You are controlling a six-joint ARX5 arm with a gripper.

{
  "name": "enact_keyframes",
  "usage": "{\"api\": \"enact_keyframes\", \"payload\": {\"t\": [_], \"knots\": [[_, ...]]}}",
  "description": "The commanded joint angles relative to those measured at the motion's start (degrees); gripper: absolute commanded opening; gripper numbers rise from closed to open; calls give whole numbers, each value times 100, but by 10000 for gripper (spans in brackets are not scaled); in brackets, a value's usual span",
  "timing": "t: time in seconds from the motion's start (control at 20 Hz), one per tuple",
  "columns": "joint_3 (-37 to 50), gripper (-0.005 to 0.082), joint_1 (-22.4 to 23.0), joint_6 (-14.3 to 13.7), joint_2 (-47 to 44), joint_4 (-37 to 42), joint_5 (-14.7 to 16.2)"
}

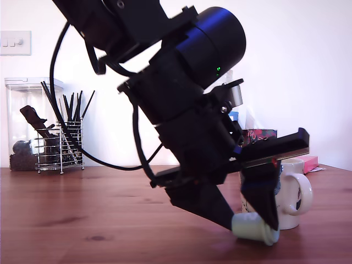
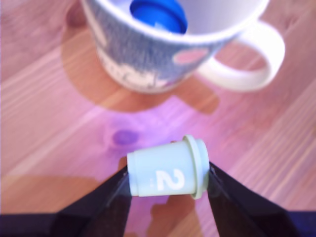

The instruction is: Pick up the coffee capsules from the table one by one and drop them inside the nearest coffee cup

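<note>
Wrist view: gripper pinching mint capsule lengthwise, base to rim, low over surface; risk: endwise hold slips before mug.

White "2", perhaps with small dots beside, on mint green capsule

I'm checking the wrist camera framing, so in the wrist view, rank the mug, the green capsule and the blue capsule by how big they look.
1. The mug, largest, though cropped.
2. The mint green capsule, lying on its side between the gripper fingers.
3. The blue capsule, inside the mug; only partly visible, so this place is unsure.
</note>
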State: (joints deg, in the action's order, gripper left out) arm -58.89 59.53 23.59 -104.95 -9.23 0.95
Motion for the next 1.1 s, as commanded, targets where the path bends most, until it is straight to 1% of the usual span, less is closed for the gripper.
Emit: {"api": "enact_keyframes", "payload": {"t": [0.0, 0.1, 0.25, 0.35, 0.4, 0.65, 0.7, 0.75, 0.85, 0.9, 1.0, 1.05], "knots": [[133, 315, 0, -192, 334, -160, -57], [133, 315, -2, -337, 675, -258, -162], [133, 315, -2, -590, 1274, -203, -304], [133, 315, -2, -634, 1532, 133, -321], [133, 315, -2, -719, 1561, 382, -299], [133, 315, -17, -754, 1220, 949, -289], [129, 315, -39, -754, 1126, 1043, -273], [90, 315, -87, -754, 1049, 1080, -195], [-109, 315, -155, -780, 879, 1054, -101], [-273, 315, -166, -870, 769, 1005, -35], [-739, 315, -225, -929, 549, 632, 39], [-1001, 315, -243, -1023, 409, 363, 74]]}}
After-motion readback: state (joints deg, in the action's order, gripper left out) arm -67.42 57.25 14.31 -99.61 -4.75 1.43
